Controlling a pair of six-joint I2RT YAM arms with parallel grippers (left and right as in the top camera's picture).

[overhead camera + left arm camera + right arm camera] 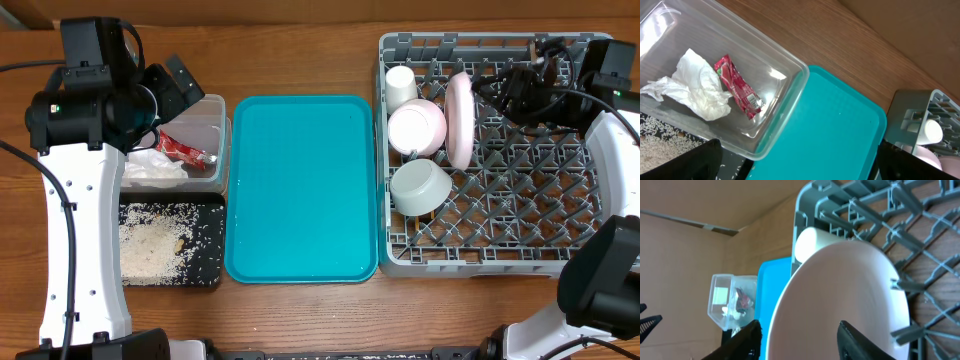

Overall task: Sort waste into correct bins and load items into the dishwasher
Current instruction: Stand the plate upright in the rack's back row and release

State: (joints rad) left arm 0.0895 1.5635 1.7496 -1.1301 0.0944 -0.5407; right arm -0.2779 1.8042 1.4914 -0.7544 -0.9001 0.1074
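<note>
**Left claw** [800, 152]: jaws spread wide, nothing between them. You have it hanging over the corner of the clear tub [790, 80], where the tub's rim meets the teal tray [840, 140]. The pose suits a drop-off point, high enough to clear the rim.

**Right claw** [799, 326]: jaws partly parted and clamped on nothing you can see. The round pink-white plate [850, 280] fills the view straight ahead of it, very close. You cannot tell whether they touch.

**Containers and contents**
1. Clear tub, directly under the left claw. It holds a red crinkled wrapper [737, 87] and a crumpled white napkin [695, 90], which lie against each other on the floor. Judged use: dry rubbish kept together.
2. Black tray [212, 275], just beside the tub, back toward the left arm's base. It holds loose rice grains [150, 250], heaped at one end and scattered over the rest.
3. Teal tray, between your two claws. Nothing lies on it.
4. Grey dish rack [500, 230], beneath the right claw. The plate stands on edge, probably so the pegs keep it upright. On the plate's far side from the claw are the white cup [401, 85], the pale pink bowl [416, 127] just beside the plate, and the grey-green bowl [420, 187], which is tilted.

**Not located**: you cannot pick out the chopsticks in any view.

**Status, judged**: the waste is sorted and four dishes are racked. Account for the chopsticks before you call it done.
</note>
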